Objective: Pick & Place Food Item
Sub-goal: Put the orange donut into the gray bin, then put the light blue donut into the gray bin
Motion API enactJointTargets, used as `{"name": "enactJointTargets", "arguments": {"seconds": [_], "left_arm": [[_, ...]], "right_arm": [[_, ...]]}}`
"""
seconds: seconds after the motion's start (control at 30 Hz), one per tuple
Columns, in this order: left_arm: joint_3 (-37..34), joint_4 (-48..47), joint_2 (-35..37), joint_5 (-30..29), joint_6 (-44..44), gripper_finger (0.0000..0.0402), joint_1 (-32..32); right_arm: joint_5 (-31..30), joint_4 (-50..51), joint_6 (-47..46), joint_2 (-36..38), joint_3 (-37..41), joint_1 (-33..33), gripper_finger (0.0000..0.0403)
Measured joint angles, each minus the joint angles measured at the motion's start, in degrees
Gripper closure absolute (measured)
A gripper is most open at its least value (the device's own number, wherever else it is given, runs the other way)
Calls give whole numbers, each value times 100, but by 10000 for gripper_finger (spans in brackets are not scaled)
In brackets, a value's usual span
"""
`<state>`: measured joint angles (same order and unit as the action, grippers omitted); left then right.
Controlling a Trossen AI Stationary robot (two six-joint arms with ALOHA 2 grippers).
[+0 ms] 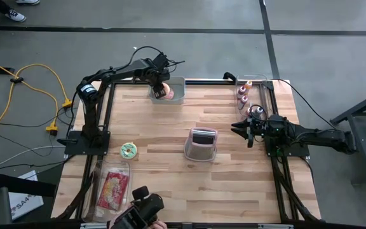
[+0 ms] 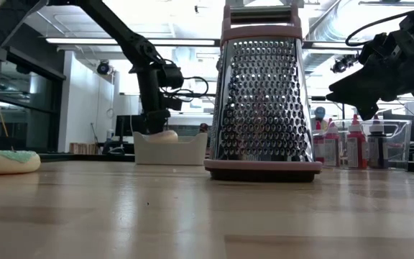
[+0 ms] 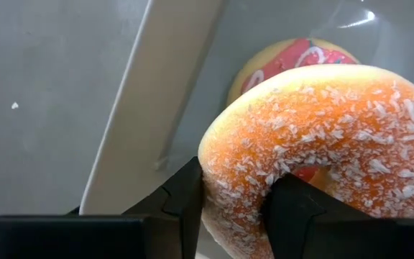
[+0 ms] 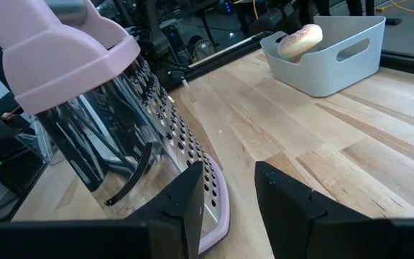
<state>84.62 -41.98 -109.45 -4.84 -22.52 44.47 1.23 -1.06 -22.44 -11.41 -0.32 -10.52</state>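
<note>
From above, the left gripper (image 1: pixel 162 88) is over the gray bin (image 1: pixel 176 95) at the table's (image 1: pixel 157 146) far edge. Its wrist view shows its fingers (image 3: pixel 185 205) pinching the sugary donut (image 3: pixel 322 137). The right gripper (image 1: pixel 245 132) waits near the right edge, partly open and empty, beside the grater (image 4: pixel 99 108).

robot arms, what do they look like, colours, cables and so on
Both are dark, slender, jointed arms on black frames at the table edges. The left arm carries loose black cables and a blue-ringed joint. Left gripper and right gripper each end in two blocky black fingers.
</note>
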Motion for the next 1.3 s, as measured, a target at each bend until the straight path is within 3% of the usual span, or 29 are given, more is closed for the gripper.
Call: {"name": "enactJointTargets", "arguments": {"seconds": [0.33, 0.73, 1.3], "left_arm": [[0, 39, 0, -33, -118, 223, -11], [2, 38, 38, -164, -109, 219, 4], [13, -84, 972, -166, 41, 219, -354]], "right_arm": [[0, 0, 0, 0, -1, 1, 289], [0, 0, 1, 0, -2, 2, 289], [0, 0, 0, 1, -2, 1, 289]]}}
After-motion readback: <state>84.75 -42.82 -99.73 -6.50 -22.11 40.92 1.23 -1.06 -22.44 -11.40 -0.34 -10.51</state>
